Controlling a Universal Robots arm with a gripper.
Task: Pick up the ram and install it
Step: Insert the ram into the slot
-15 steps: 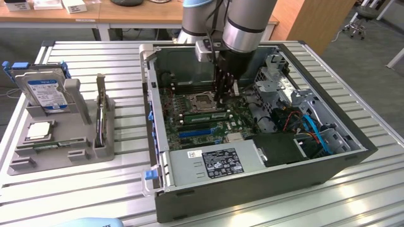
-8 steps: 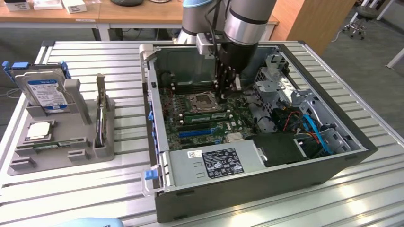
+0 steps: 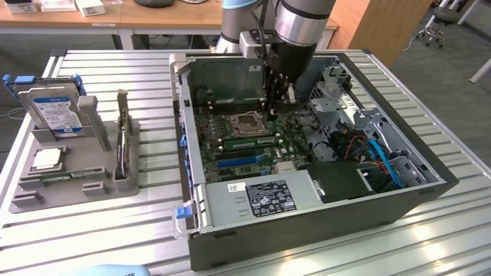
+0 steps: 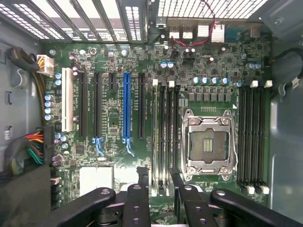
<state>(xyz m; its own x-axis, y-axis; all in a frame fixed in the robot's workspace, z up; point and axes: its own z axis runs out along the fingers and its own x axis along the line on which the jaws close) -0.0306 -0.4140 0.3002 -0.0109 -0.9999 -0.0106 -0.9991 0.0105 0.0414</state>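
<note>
Edgewise, ram (image 4: pixel 155 137) sits slotted; parallels socket (image 4: pixel 208 142).

Universal Robots arm (image 3: pixel 303 20) with black linkage gripper (image 3: pixel 281 108).
Arm: round silver-grey tube links, with a glossy black cylindrical wrist section (image 3: pixel 293 54) beneath. A pale grey box (image 3: pixel 253 43) is mounted at the wrist's 9 o'clock in the exterior view, and thin black cables (image 3: pixel 261 17) run down the same side. Gripper: matt black throughout, with broad rounded outer link bars (image 4: pixel 90 203) and narrower inner bars, each carrying round pivot pins (image 4: pixel 136 187). Two slim flat-sided fingers (image 4: pixel 142 176) end in squared tips.
</note>
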